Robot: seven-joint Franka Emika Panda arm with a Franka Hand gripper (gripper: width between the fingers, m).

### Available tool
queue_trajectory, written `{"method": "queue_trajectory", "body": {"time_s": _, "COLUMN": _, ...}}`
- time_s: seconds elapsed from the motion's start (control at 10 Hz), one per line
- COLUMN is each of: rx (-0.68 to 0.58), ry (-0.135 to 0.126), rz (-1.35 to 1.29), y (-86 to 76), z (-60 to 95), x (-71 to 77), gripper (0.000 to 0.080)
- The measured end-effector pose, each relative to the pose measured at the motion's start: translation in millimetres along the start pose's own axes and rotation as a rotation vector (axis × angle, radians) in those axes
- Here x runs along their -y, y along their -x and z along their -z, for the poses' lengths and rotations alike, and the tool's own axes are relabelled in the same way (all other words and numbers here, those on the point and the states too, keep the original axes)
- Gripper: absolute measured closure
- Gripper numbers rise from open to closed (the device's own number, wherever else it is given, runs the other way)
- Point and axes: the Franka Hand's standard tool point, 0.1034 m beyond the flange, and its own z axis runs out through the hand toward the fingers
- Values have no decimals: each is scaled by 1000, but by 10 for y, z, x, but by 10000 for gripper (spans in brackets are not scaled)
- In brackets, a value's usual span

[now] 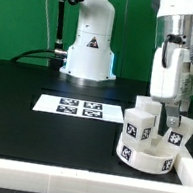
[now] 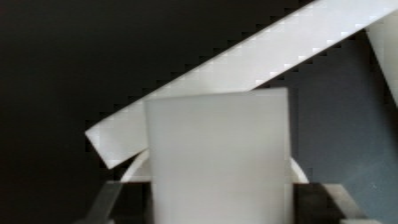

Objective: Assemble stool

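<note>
The round white stool seat [image 1: 144, 157] lies on the black table at the exterior view's right, its rim carrying tags. White block legs stand up from it: two on its left [image 1: 137, 124] and one on its right [image 1: 178, 136]. My gripper [image 1: 168, 108] hangs right above the seat, at the right leg. In the wrist view my gripper [image 2: 219, 196] is shut on a white leg [image 2: 217, 140] that fills the space between both fingers [image 2: 121, 196]. A slanted white edge [image 2: 267, 68] runs behind the leg; I cannot tell which part it belongs to.
The marker board [image 1: 79, 108] lies flat on the table to the left of the seat. The big white robot base [image 1: 89, 45] stands at the back. A white wall piece [image 1: 184, 171] sits close to the seat's right side, near the table's front edge.
</note>
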Motion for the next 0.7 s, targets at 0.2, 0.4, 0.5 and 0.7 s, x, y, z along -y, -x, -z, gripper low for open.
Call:
{"method": "queue_trajectory", "body": {"time_s": 0.2, "rx": 9, "ry": 1, "rz": -22, "y": -4, "z": 1, "x": 2, "gripper": 459}}
{"method": "queue_trajectory", "body": {"time_s": 0.4, "rx": 17, "ry": 4, "rz": -46, "y": -13, "z": -6, "x": 0, "gripper": 459}}
{"method": "queue_trajectory", "body": {"time_s": 0.5, "rx": 16, "ry": 5, "rz": -28, "y": -12, "z": -12, "x": -8, "gripper": 345}}
{"method": "queue_trajectory", "body": {"time_s": 0.7, "rx": 17, "ry": 7, "rz": -19, "y": -3, "z": -3, "x": -11, "gripper": 217}}
